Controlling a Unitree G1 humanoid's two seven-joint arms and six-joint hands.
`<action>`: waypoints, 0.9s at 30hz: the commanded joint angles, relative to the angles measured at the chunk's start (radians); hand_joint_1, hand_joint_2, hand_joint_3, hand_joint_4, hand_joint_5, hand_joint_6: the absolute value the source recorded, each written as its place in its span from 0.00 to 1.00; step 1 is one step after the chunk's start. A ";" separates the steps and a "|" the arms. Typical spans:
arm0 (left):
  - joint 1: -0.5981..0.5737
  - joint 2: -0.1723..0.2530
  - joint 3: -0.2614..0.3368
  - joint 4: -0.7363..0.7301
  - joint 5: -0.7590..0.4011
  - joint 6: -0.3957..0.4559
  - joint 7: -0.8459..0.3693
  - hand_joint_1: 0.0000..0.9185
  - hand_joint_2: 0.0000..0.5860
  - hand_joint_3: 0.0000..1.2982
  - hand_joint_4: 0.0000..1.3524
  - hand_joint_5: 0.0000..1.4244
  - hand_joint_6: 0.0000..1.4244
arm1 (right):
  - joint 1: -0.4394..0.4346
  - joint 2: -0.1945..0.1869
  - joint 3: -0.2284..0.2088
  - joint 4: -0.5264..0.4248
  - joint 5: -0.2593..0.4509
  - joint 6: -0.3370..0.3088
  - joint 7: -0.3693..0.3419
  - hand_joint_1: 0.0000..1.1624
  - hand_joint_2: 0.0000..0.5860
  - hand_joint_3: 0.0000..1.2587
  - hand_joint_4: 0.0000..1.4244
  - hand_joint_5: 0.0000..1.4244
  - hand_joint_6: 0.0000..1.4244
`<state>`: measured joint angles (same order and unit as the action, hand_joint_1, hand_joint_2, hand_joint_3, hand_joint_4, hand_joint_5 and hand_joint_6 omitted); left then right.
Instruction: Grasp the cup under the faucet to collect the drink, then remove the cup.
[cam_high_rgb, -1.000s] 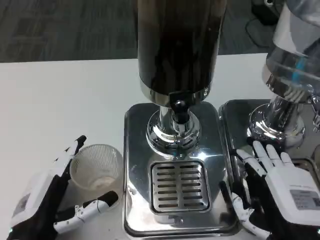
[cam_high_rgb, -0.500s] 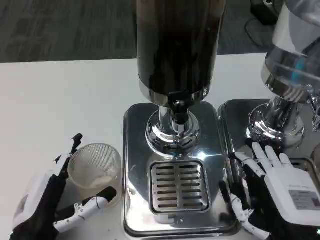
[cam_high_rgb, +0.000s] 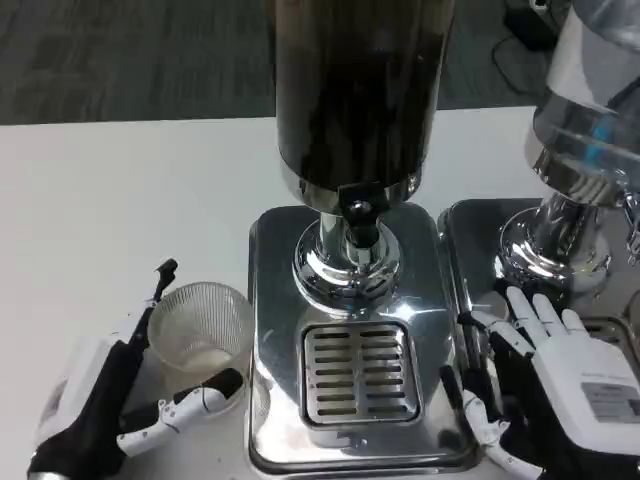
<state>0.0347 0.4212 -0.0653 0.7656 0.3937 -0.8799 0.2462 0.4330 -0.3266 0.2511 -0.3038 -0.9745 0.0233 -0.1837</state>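
2 hands: your left hand (cam_high_rgb: 110, 395) is open around the ribbed plastic cup (cam_high_rgb: 200, 332); your right hand (cam_high_rgb: 560, 385) is waiting, fingers spread.
Cup: sitting beside the drip grate (cam_high_rgb: 358, 372), needing shifting under the faucet (cam_high_rgb: 357, 208).

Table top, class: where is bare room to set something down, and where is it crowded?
Bare: the white table left of the dispenser base, behind the cup. Crowded: front left, left hand around the cup; front right, right hand between both bases.

White bench (cam_high_rgb: 120, 190) carrying two drink dispensers and a cup

The chrome base of the dark dispenser (cam_high_rgb: 350, 340) stands at the middle, a second chrome dispenser base (cam_high_rgb: 545, 250) just beside it on the right, and a clear ribbed cup (cam_high_rgb: 200, 325) sits on the bench just left of the middle base.
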 joint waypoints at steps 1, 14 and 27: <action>-0.004 0.005 -0.019 -0.001 0.007 -0.004 -0.018 0.55 0.19 0.00 0.00 0.10 0.05 | -0.004 0.001 -0.001 -0.010 0.005 0.011 0.017 0.33 0.91 0.20 0.00 0.00 0.00; 0.033 -0.010 0.008 -0.042 0.075 -0.026 0.152 0.62 0.20 0.07 0.06 0.22 0.17 | -0.018 -0.007 -0.004 0.003 0.024 0.003 0.028 0.32 0.90 0.21 0.00 0.00 0.00; 0.039 -0.010 0.001 -0.042 0.108 -0.029 0.231 0.62 0.24 0.21 0.20 0.34 0.24 | -0.019 -0.005 -0.002 0.000 0.025 0.007 0.030 0.32 0.90 0.21 0.00 0.00 0.00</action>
<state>0.0760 0.4136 -0.0610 0.7335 0.4887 -0.8886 0.4531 0.4153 -0.3280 0.2496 -0.3069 -0.9521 0.0240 -0.1629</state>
